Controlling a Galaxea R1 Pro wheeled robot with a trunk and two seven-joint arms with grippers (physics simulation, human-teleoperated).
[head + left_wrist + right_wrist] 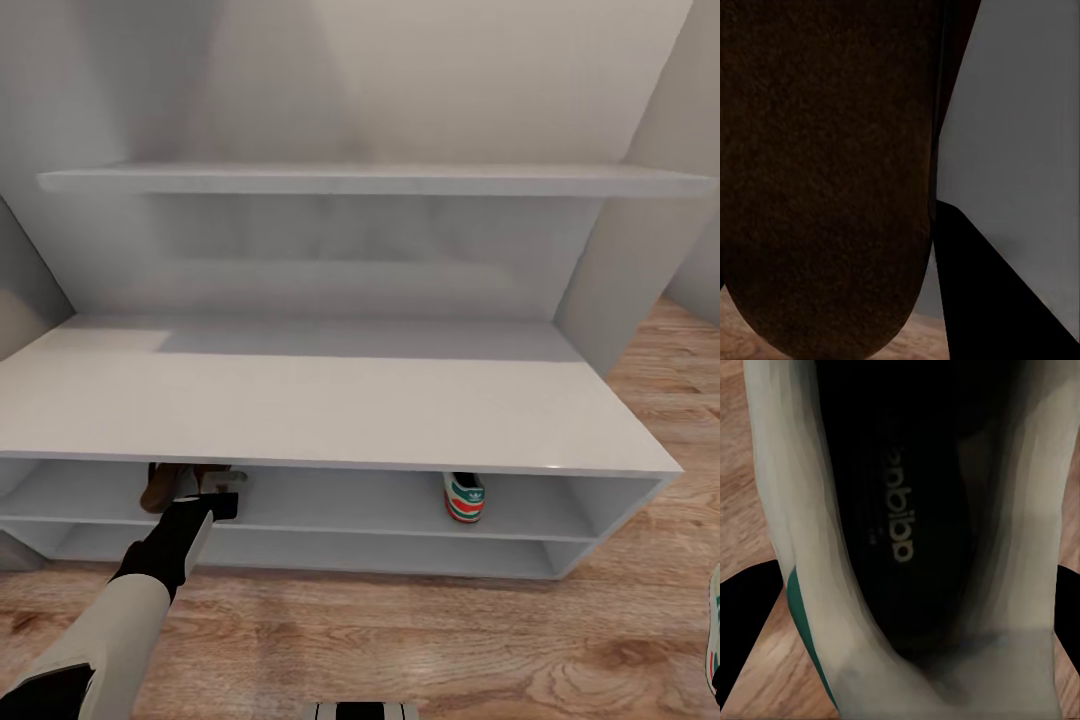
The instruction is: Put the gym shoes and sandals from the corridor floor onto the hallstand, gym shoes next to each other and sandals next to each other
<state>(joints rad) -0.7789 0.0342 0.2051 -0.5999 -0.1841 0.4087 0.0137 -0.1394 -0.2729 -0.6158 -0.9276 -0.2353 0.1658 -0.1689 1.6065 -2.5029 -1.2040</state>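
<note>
Sandal is lying on the shoe rack's upper open shelf, long axis pointing inward, with the left gripper reaching in just beside it; I cannot tell whether it is gripping. One gym shoe is sitting well apart on that shelf. The right gripper's fingers are flanking a second gym shoe, apparently clamping it, above the floor.

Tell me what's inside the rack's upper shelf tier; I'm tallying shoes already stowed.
In the hallstand's upper tier, one gym shoe stands at the right, heel outward. At the left, a brown sandal lies by the left gripper. The bench top hides the tier's back, so more could sit there.
</note>
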